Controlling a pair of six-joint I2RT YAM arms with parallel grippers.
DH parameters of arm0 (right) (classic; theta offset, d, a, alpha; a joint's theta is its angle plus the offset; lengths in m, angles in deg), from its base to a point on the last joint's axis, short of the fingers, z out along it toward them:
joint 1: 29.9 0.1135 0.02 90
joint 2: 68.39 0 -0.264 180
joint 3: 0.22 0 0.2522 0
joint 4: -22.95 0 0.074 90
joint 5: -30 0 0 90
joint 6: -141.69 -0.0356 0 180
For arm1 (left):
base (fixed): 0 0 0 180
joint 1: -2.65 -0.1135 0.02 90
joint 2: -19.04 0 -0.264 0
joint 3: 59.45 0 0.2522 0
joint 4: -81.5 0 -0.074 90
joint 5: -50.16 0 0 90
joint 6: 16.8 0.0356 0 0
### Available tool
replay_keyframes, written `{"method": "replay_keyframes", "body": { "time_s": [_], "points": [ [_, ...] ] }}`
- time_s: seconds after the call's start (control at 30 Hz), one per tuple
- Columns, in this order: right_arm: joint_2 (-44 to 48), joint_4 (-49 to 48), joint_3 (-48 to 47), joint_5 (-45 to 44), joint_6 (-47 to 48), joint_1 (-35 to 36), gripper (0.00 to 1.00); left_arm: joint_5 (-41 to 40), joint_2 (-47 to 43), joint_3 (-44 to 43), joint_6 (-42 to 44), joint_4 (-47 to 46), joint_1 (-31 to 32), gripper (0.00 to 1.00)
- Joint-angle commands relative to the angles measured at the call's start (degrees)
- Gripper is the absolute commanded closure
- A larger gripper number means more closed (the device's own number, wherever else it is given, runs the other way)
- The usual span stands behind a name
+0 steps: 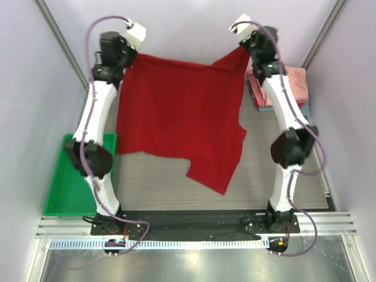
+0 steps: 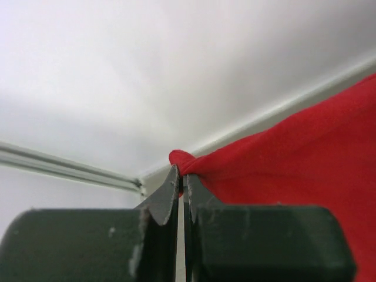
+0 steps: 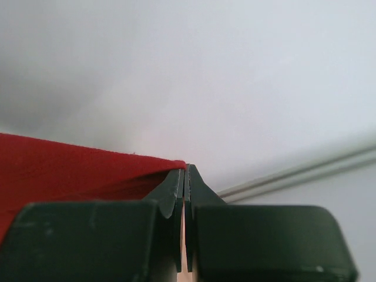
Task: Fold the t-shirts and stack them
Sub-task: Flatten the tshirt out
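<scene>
Left arm (image 1: 97, 114), right arm (image 1: 285, 114): white links, black joints, purple cables (image 1: 88, 47), white wrist cameras (image 1: 136, 34), dark-green pincer fingers (image 2: 161, 202).

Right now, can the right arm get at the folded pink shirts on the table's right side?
Probably not yet: its jaws are shut on a corner of the raised red t-shirt. The folded shirts lie close beside it, but it must let go first.

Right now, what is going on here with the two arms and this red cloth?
The two arms hold one deep red t-shirt spread between them above the table. The left pincer is shut on one upper corner, the right pincer on the other; the lower part hangs loose. Folded shirts lie at the far right, a green tray at the left.
</scene>
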Motion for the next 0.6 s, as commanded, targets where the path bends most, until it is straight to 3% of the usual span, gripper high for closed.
{"method": "replay_keyframes", "body": {
  "time_s": [0.0, 0.27, 0.43, 0.57],
  "points": [
    [17.1, 1.5, 3.9, 1.2, -4.3, 0.5, 0.99, 4.4, -12.8, -1.1, -4.6, 5.0, -0.3, 1.0],
    [42.0, 4.5, 22.0, 0.3, 0.0, 5.6, 0.99, 6.7, -27.0, 3.4, -6.9, 10.1, -0.4, 1.0],
    [51.7, 10.5, 21.2, 1.3, -2.3, 6.0, 0.99, 4.6, -37.1, 6.4, -4.0, 11.2, -0.5, 1.0],
    [56.3, 14.1, 15.5, 3.8, -3.4, 6.0, 0.99, 5.3, -41.7, 4.4, -4.5, 12.5, -0.8, 1.0]
  ]
}}
